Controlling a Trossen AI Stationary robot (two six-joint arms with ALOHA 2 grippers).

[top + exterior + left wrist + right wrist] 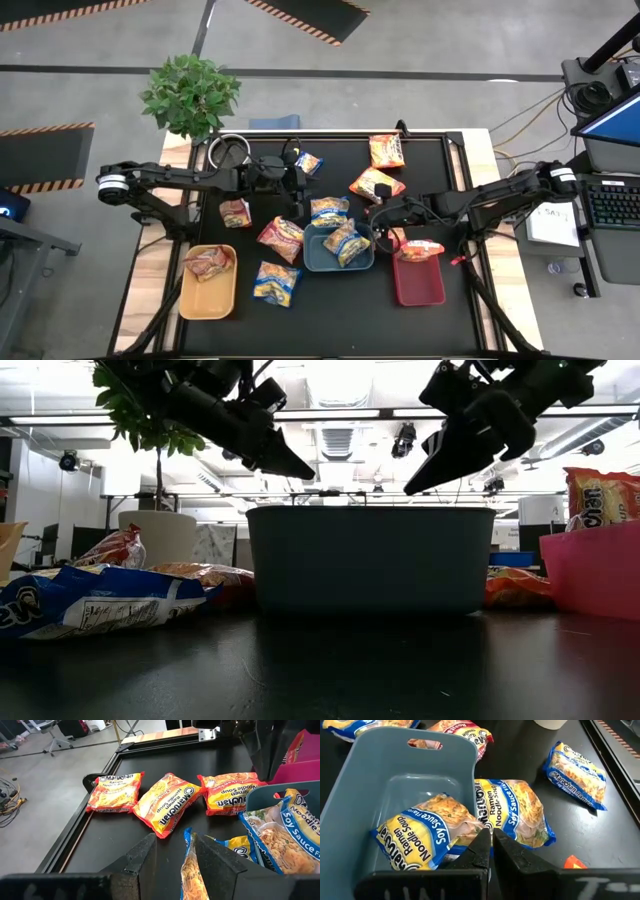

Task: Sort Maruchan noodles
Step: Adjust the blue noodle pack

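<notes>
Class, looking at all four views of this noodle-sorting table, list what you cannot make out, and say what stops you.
- Blue tray contents: low view, its own wall hides them.
- Yellow tray, how many packets: high view, too small.
- Left gripper hold on the blue-and-yellow packet: left wrist view, cut off by the bottom edge.
- Packet in the red tray: low view, cut off by the right edge.

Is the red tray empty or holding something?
Holding something: one orange packet lies at the far end of the red tray.
</notes>
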